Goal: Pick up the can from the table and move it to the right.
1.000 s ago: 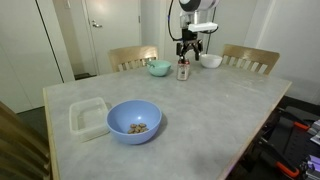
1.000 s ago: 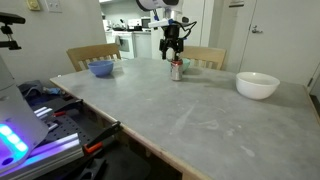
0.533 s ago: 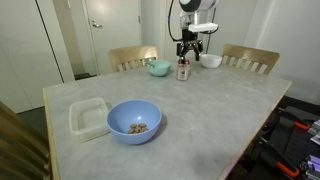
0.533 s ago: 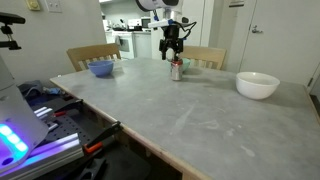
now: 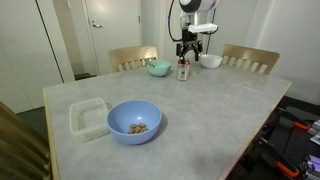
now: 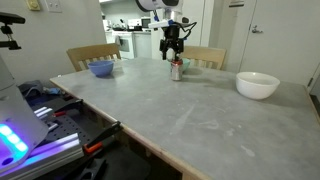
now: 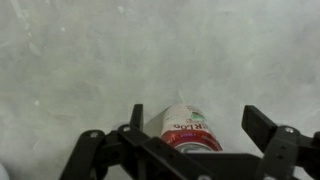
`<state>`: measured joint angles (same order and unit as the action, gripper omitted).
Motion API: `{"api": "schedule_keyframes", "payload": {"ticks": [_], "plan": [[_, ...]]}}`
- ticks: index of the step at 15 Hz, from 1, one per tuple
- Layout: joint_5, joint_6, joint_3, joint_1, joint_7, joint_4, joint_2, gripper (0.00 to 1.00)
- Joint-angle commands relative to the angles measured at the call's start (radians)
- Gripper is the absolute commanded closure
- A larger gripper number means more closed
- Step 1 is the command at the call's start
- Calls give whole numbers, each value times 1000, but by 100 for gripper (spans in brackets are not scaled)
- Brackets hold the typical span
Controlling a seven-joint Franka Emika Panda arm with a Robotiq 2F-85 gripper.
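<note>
The can (image 5: 183, 70) stands upright on the table (image 5: 200, 115) near its far edge; it also shows in an exterior view (image 6: 177, 69). Its red-and-white label and silvery body show in the wrist view (image 7: 188, 128). My gripper (image 5: 188, 55) hangs just above the can, also seen in an exterior view (image 6: 173, 51). In the wrist view the gripper (image 7: 198, 128) is open, with its two fingers on either side of the can and apart from it.
A small teal bowl (image 5: 158, 68) and a white bowl (image 5: 210, 61) flank the can. A large blue bowl with food (image 5: 134, 121) and a clear container (image 5: 88, 116) sit near the front. Wooden chairs (image 5: 247, 58) stand behind the table.
</note>
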<state>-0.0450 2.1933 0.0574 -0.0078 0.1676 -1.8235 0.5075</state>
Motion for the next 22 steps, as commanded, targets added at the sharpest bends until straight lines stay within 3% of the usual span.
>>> {"api": "schedule_keyframes", "payload": {"ticks": [1,9,11,12,14,15,16,22], "plan": [[28,57,0,-14,-3,6,15,0],[39,85,-7,-16,-15,44,42,2],[36,90,-7,-14,-16,53,48,15],[34,91,-7,-14,-16,59,52,27],[30,92,-5,-12,-16,64,56,34],[28,93,-4,-11,-15,66,56,46],[27,93,-3,-10,-14,66,55,48],[18,97,-1,-1,-10,46,39,94]]}}
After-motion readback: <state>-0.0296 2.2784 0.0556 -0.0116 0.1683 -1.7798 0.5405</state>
